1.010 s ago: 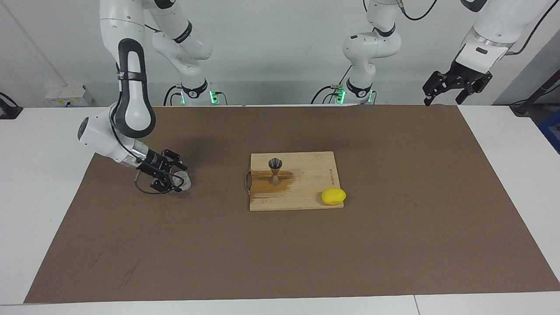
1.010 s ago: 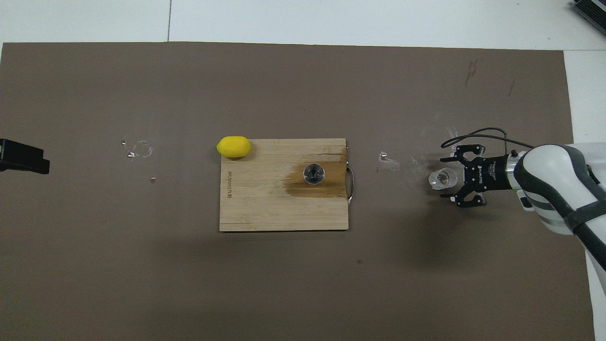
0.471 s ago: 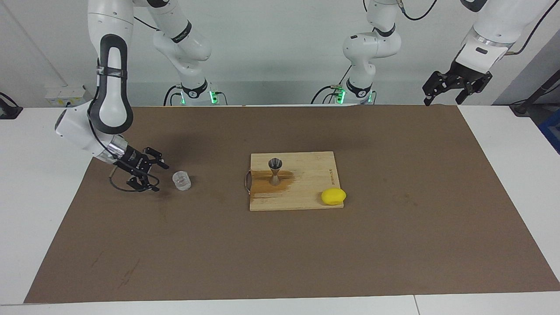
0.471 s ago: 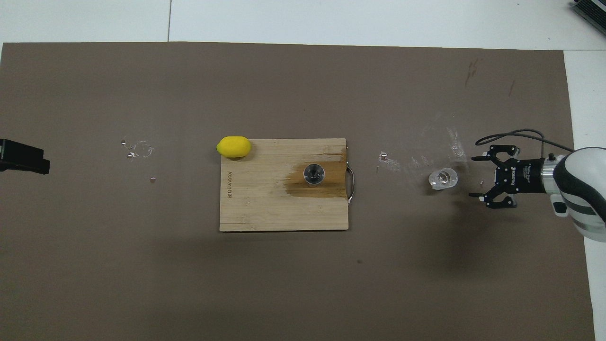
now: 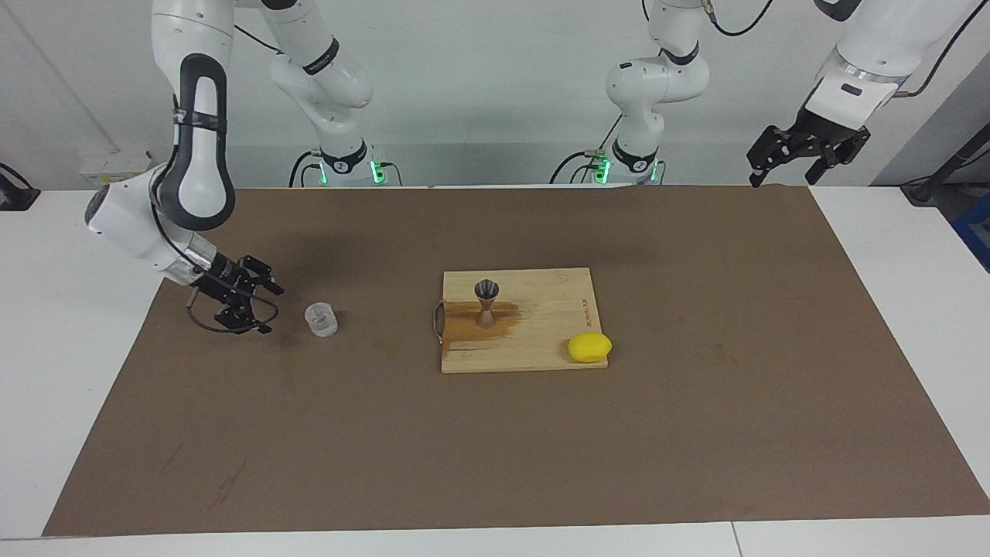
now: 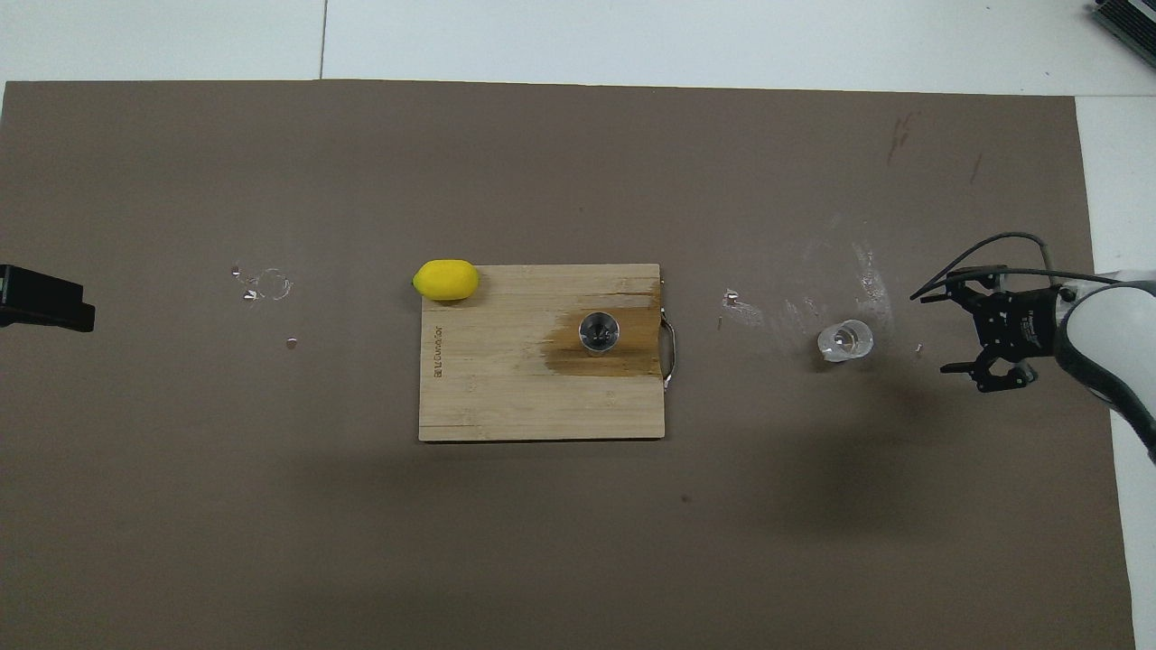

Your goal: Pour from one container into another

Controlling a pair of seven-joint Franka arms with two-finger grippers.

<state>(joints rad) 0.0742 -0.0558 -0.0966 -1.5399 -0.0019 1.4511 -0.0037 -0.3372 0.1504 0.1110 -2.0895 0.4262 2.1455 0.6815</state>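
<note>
The clear cup [image 5: 321, 319] stands upright on the brown mat [image 5: 495, 433], toward the right arm's end of the table, just beside the right gripper [image 5: 249, 305] but apart from it; nothing touches it. That gripper sits low over the mat w/ fingers spread wide, holding nothing, its opening facing the cup.

Judgement on the step: the open right gripper moving away from the cup suggests pouring is done and the cup set down, so the step in hand looks like clearing the arm away. To do it well: keep fingers wide, pull straight off along the line away from the cup, no sideways sweep — cup is light and would tip or skid if clipped. Lift before swinging back.

Contents: cup looks about empty, maybe a trace at the bottom; can't tell for sure. Jigger stands upright on the board, well apart from the right gripper; its top bowl looks dark in the overhead view, fill level unclear.

Lemon [image 5: 589, 347] lies at the board's corner, toward the left arm's end. Left gripper [image 5: 804, 155] waits raised over the middle of the mat's edge at its own end, fingers open, empty.
</note>
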